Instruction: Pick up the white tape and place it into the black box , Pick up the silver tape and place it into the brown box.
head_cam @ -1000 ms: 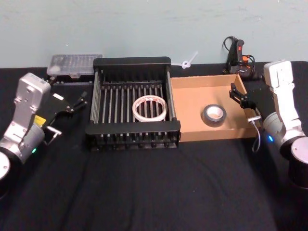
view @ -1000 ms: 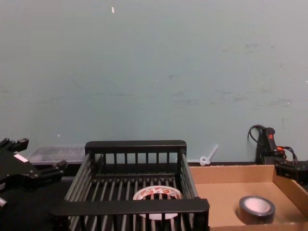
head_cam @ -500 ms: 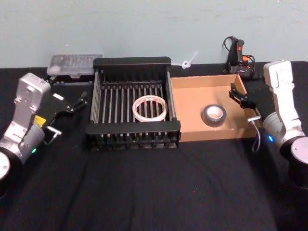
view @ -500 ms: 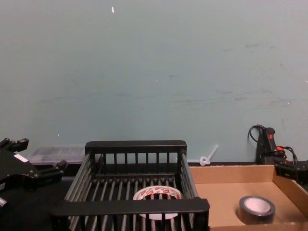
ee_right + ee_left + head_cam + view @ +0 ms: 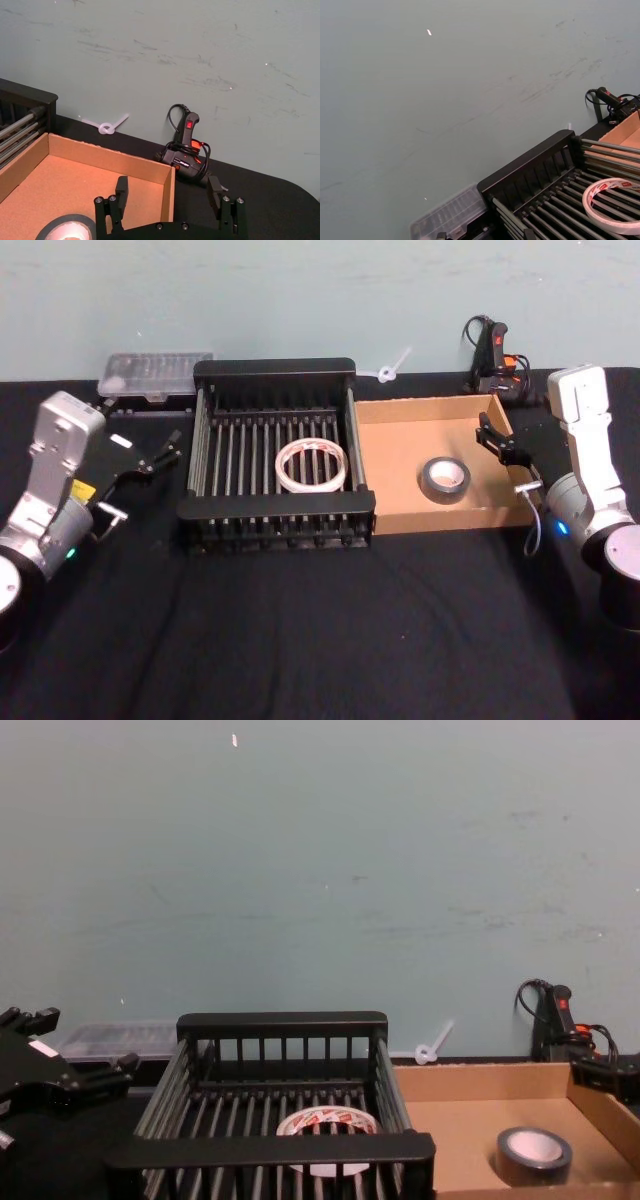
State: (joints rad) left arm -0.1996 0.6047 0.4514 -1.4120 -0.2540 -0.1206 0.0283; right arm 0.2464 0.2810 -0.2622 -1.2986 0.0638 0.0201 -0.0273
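The white tape (image 5: 312, 465) lies flat on the barred floor of the black box (image 5: 275, 368) and also shows in the chest view (image 5: 327, 1123) and left wrist view (image 5: 615, 205). The silver tape (image 5: 444, 478) rests inside the brown box (image 5: 430, 405), right of the crate; the same roll shows in the chest view (image 5: 534, 1152). My left gripper (image 5: 160, 452) hovers open and empty just left of the crate. My right gripper (image 5: 497, 438) stands open and empty over the cardboard box's right wall (image 5: 168, 189), with the silver tape (image 5: 65, 230) below it.
A clear plastic case (image 5: 155, 375) sits behind the crate's left corner. A black and red corded tool (image 5: 495, 350) and a white zip tie (image 5: 392, 367) lie against the wall behind the cardboard box. Black cloth covers the table in front.
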